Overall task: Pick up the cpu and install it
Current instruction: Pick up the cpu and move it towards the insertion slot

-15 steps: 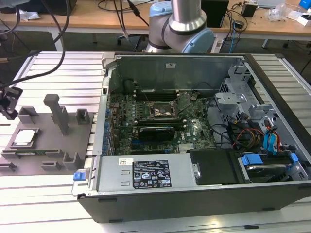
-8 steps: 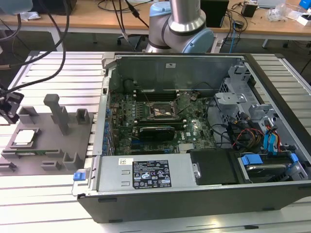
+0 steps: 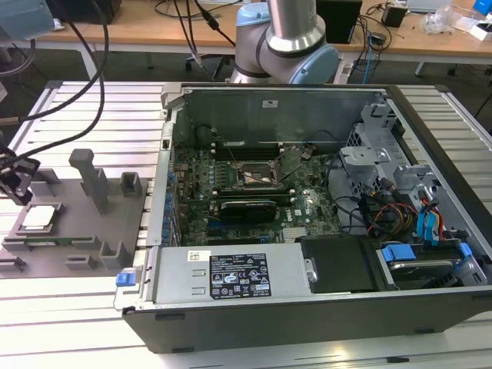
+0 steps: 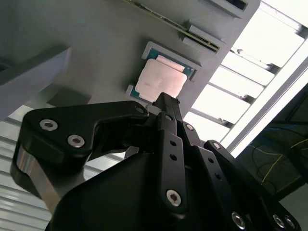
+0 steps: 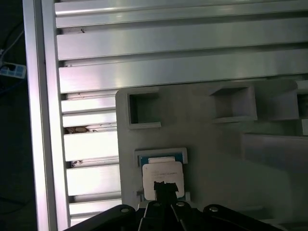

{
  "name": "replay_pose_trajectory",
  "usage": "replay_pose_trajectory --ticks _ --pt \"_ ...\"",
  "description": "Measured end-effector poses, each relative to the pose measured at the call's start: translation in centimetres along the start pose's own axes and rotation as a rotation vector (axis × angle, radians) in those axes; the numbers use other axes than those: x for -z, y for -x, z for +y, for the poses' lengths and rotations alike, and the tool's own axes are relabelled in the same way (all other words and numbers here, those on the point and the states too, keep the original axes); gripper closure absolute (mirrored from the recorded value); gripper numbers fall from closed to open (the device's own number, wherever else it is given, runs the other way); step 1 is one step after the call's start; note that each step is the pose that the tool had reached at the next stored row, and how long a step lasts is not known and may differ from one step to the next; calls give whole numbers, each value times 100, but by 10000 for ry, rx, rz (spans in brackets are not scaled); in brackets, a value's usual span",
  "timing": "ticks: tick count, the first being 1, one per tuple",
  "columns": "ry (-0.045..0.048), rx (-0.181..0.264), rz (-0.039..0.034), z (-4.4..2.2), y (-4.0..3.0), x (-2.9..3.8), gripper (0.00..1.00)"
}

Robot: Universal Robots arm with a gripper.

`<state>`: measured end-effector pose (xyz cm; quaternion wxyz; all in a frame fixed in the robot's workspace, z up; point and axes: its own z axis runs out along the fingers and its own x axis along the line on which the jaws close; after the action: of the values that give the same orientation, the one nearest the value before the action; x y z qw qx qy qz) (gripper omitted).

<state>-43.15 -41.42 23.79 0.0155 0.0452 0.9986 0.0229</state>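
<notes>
Currently tool (image 5: 165, 186) hangs tip-down over cpu (image 5: 160, 171), jaws seemingly pinched together.

You have the cpu (image 3: 40, 217) on the fixture plate (image 3: 84, 231), exterior view's left | gripper (image 3: 17, 184) close over it | computer case (image 3: 307, 307) beside the plate, exterior view's right | both on the table (image 3: 69, 323).
</notes>
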Motion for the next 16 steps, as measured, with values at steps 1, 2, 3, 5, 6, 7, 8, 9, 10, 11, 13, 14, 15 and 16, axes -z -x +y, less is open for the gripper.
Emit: replay_pose_trajectory --ticks 1,2,3,5,6,7,8,9,10,11,13,14,15,16 --pt "0 0 2 -9 0 -18 89" --pt "0 1 5 -20 1 -40 89" --pt "1 4 7 -28 1 -58 89" --pt "0 22 15 -34 -1 -94 89" --pt "1 68 17 -36 -1 -122 89" --pt "3 133 20 -38 -1 -145 89" --pt "6 196 22 -39 -2 -164 89" --pt "7 270 26 -40 -2 -184 89" --pt "8 336 30 -41 -3 -202 89" --pt "10 391 34 -42 -3 -223 89" --pt "12 450 45 -43 -4 -256 89" --pt "11 453 47 -44 -5 -260 89" --pt "10 455 48 -44 -5 -259 89" --pt "10 454 48 -44 -5 -259 89"
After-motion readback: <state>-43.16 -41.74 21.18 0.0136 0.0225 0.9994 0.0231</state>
